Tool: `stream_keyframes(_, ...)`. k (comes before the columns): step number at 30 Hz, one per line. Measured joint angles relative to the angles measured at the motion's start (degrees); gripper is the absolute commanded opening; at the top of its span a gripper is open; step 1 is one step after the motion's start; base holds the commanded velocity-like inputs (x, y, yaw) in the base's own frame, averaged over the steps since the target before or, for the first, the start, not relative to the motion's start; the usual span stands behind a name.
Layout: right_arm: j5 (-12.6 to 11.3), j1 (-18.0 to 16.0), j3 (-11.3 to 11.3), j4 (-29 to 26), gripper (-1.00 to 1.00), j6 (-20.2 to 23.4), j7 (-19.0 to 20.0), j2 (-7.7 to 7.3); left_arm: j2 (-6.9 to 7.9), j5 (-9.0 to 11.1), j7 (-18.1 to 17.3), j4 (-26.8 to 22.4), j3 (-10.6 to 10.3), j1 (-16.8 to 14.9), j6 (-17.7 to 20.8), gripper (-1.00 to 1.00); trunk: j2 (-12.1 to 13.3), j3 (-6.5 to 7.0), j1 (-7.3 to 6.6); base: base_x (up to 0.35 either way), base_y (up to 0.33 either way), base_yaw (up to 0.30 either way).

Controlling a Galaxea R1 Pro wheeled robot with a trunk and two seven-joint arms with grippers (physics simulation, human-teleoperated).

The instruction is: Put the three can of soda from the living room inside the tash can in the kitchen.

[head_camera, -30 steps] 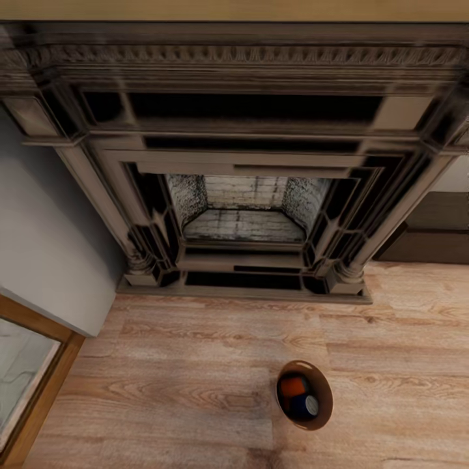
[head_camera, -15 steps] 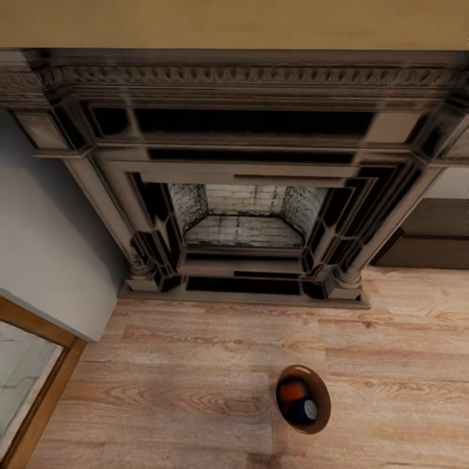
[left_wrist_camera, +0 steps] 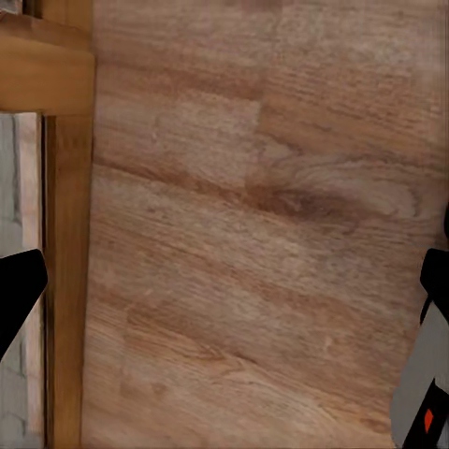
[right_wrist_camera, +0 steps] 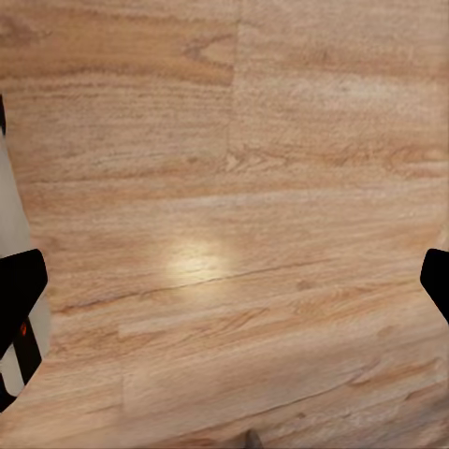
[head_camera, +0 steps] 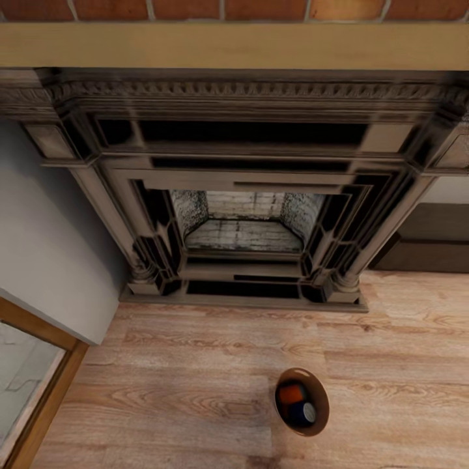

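We face the dark ornate fireplace point(head_camera: 244, 195) in the living room; its carved mantel spans almost the full width of the head view, with a pale wood band and a strip of red brick point(head_camera: 234, 8) above it, and a grey-white brick firebox recessed at its centre. A grey wall point(head_camera: 52, 260) runs along its left side, and a dark low unit point(head_camera: 426, 244) sits to its right. The light wood plank floor point(head_camera: 182, 378) covers the lower part of the view. At lower left we note a wood-framed glass door point(head_camera: 32, 384), whose frame point(left_wrist_camera: 65, 234) also appears in the left wrist view beside bare planks. The trash can point(head_camera: 318, 381) stands upright on the floor in front of the fireplace, well apart from its base and right of centre; we look down into its glossy brown interior. Inside it we see an orange can point(head_camera: 291, 394) and, touching it on the side nearer us, a dark blue can point(head_camera: 301, 413) with a silver top; we cannot tell whether a third can lies beneath them. In the left wrist view the left gripper point(left_wrist_camera: 224, 299) has its jaws spread wide, with floor and part of the wooden frame between the dark fingertips at the picture edges. In the right wrist view the right gripper point(right_wrist_camera: 224, 281) likewise has its jaws spread wide over bare planks, pinching nothing.
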Motion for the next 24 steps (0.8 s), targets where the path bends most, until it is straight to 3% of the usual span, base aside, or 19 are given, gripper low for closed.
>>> stream_keyframes(8, -0.01, 0.42, -0.03, -0.05, 1.00, -0.75, 2.90, 0.13, -0.08, 0.07, -3.90, 0.00, -0.06, 0.00, -1.61, 1.00, 3.21, 1.69, -1.76, 0.000, 0.000, 0.000)
stream_keyframes(13, -0.05, 0.45, -0.06, -0.06, 1.00, -0.88, 3.47, 0.09, -0.31, -0.04, -5.91, 0.29, -0.09, 0.02, -3.46, 1.00, 3.22, 1.75, -1.76, 0.000, 0.000, 0.000)
stream_keyframes(17, -0.10, 0.47, -0.03, -0.11, 1.00, -0.88, 3.33, 0.60, -2.77, -0.33, -8.77, 1.23, -0.19, 0.31, -3.79, 1.00, 3.22, 1.76, -1.76, 0.000, 0.000, 0.000)
stream_keyframes(24, -0.17, 0.47, -0.14, -0.10, 1.00, -0.84, 3.01, 1.67, -5.75, -0.47, -9.70, 1.60, -0.18, 0.73, -3.60, 1.00, 3.22, 1.77, -1.76, 0.000, 0.000, 0.000)
